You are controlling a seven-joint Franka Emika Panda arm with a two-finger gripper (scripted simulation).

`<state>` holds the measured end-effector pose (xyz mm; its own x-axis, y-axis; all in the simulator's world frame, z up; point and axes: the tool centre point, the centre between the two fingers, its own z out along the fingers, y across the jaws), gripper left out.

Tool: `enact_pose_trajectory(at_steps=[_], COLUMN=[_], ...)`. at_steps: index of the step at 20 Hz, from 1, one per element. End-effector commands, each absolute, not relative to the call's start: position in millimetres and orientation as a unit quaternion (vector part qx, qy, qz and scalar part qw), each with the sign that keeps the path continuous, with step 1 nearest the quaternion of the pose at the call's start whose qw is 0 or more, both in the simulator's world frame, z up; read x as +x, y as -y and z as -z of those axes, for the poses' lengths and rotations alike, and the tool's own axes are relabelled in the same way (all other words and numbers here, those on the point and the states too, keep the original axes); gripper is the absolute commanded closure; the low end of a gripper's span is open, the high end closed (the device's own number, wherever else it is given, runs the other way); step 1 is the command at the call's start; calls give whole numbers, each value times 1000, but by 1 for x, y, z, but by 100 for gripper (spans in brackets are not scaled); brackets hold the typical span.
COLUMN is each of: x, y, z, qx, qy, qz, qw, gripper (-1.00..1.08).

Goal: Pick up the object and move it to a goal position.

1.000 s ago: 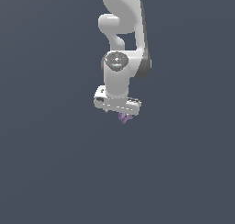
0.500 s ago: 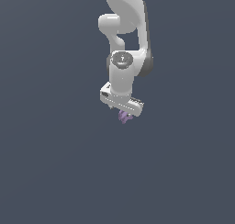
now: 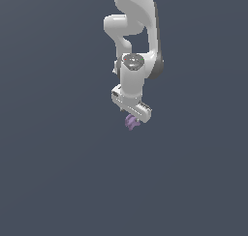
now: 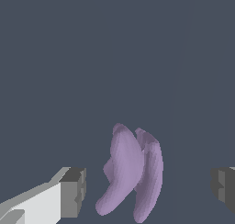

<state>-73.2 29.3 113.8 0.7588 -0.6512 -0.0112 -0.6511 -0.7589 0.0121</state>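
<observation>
White and glossy, the single arm (image 3: 133, 46) reaches down from the top of the exterior view and ends in one gripper (image 3: 131, 118), its crossbar tilted so the end toward the exterior view's right sits lower. Directly beneath that crossbar, partly tucked under it, is the object (image 3: 131, 122), a small matte purple lump, the only one of its kind in either view. In the wrist view the object (image 4: 132, 172) shows as two long curved lobes lying side by side and touching along their length, with a small bulge on the flank of one. It lies between the two grey fingertips (image 4: 73, 192), one fingertip on each side of it. The jaws stand wide: dark slate background shows between each pad and the purple lobes, so neither pad touches the object and nothing is clamped. One fingertip is carried on a pale white finger body; the other is cut off at the frame edge. The surface (image 3: 58, 172) is an even dark slate grey throughout; whether the object rests on it cannot be told.
</observation>
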Motion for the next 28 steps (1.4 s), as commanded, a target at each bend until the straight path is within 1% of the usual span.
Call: enact_pose_trajectory(at_steps=[1, 13, 22, 28], x=[-79, -96, -98, -98], y=[-33, -42, -43, -43], z=[-112, -105, -103, -86], qx=[927, 890, 886, 885], qy=[375, 456, 464, 465], qz=[6, 1, 0, 0], qw=[3, 0, 0, 0], gripper=[-92, -92, -92, -92])
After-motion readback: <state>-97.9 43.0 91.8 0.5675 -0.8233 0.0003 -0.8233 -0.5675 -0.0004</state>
